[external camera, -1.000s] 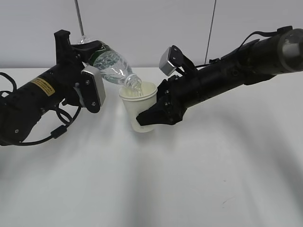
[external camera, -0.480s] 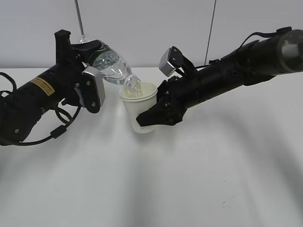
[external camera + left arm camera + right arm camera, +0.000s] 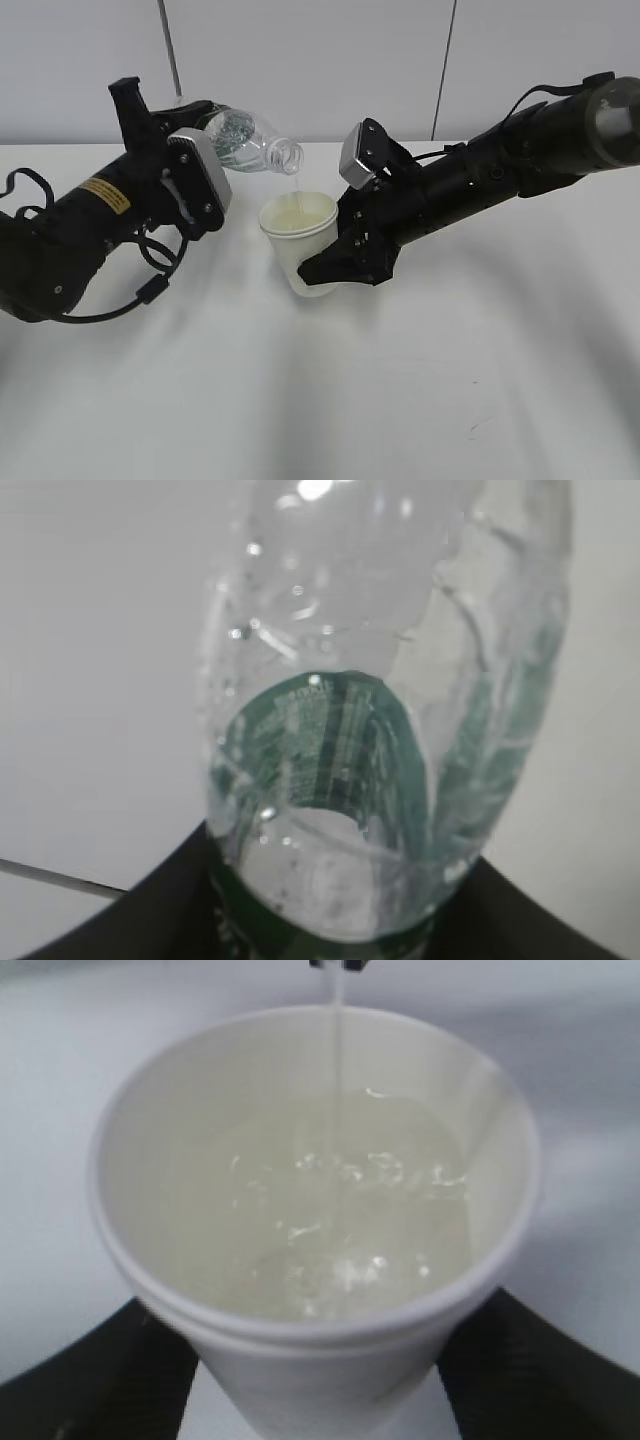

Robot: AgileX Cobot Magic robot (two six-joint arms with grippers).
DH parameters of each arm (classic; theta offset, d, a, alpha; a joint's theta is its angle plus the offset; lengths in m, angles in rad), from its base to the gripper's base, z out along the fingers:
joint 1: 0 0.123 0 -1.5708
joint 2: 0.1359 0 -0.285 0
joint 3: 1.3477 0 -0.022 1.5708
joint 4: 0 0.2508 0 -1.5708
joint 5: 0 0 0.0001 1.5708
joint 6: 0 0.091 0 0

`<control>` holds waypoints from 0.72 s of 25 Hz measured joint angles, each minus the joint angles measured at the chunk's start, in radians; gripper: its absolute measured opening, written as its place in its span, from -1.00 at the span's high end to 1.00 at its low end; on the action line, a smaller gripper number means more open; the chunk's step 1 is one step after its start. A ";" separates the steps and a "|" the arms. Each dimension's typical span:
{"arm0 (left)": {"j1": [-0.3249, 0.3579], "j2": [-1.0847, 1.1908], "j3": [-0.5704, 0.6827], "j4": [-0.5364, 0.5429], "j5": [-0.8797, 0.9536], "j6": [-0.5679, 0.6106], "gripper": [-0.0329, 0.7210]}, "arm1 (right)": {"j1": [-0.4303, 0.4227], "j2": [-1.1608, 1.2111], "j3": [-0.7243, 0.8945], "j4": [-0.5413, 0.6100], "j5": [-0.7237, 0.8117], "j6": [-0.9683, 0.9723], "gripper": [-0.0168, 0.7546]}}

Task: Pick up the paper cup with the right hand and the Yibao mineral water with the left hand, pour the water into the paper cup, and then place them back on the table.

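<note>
My left gripper is shut on the Yibao mineral water bottle, which lies almost level in the air, its open mouth just above the paper cup. A thin stream of water falls from it into the cup. In the left wrist view the clear bottle with its green label fills the frame. My right gripper is shut on the cup and holds it above the table. The right wrist view shows the cup holding water, with the stream entering at its far side.
The white wall stands behind the table with two thin vertical lines on it. A black cable loops under the left arm. A small dark speck lies at the front right of the table.
The bottle has lifted and levelled out, its mouth now out of the cup and above the rim. The cup has shifted slightly right and down.
</note>
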 joint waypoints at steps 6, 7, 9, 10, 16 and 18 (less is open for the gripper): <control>-0.043 0.036 0.044 -0.058 0.007 -0.159 0.01 | 0.000 0.011 0.002 0.007 0.002 -0.069 -0.37; -0.045 0.037 0.047 -0.073 0.008 -0.207 0.01 | 0.000 0.015 0.004 0.017 0.002 -0.071 -0.37; -0.045 0.037 0.047 -0.113 0.006 -0.298 0.01 | 0.000 0.028 0.005 0.038 0.002 -0.074 -0.37; -0.045 0.037 0.047 -0.127 0.006 -0.336 0.01 | 0.000 0.035 0.005 0.047 0.002 -0.077 -0.37; -0.045 0.037 0.047 -0.208 0.005 -0.633 0.01 | 0.000 0.056 0.006 0.134 0.026 -0.126 -0.37; -0.045 0.037 0.047 -0.214 0.005 -0.722 0.01 | -0.005 0.056 0.006 0.176 0.045 -0.158 -0.37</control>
